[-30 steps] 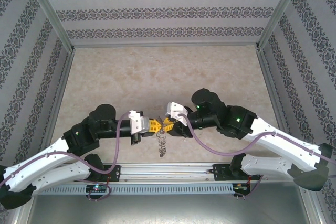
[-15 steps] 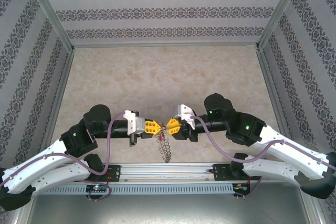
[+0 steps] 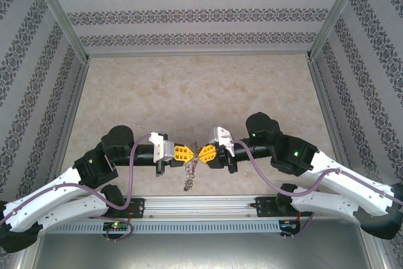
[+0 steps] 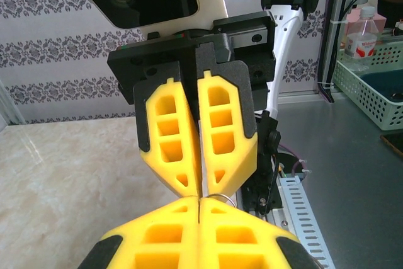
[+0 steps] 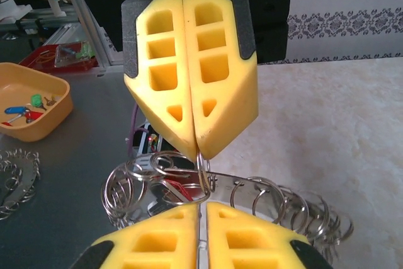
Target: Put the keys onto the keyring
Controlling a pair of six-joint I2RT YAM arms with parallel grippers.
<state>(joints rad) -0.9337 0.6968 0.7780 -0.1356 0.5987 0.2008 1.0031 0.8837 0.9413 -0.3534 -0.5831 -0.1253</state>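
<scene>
Gripping the keyring (image 5: pixel 252 194) with the left claw only, as I read it from my remote desk:

1. Left claw (image 3: pixel 187 152): yellow fingers pressed flat together with no gap. The right wrist view faces the left claw (image 5: pixel 198 153) head-on, and a strand of wire runs up into its tip seam.
2. Right claw (image 3: pixel 203 151): slightly open, tip to tip with the left one and very nearly touching. Seen from its own wrist, the right claw (image 5: pixel 203 206) has a wire loop entering its gap.
3. Keyring, held clear of the worktop (image 3: pixel 189 92): from above, the keyring (image 3: pixel 188 173) is a thin grey tangle hanging below the two tips toward the near edge. The right wrist view adds the detail of overlapping silver loops fanning out either side. In the left wrist view the keyring (image 4: pixel 220 198) is a small arc beside the meeting tips.
4. Reddish patch (image 5: pixel 181 188) inside the coil: I cannot tell whether it is a key.
5. Off the worktop, right wrist view: orange tray (image 5: pixel 44 127) holding small coloured bits, with loose wire rings (image 5: pixel 16 177) beside it.
6. Off the worktop, left wrist view: pale basket (image 4: pixel 371 92) and bottle (image 4: pixel 363 29).
</scene>
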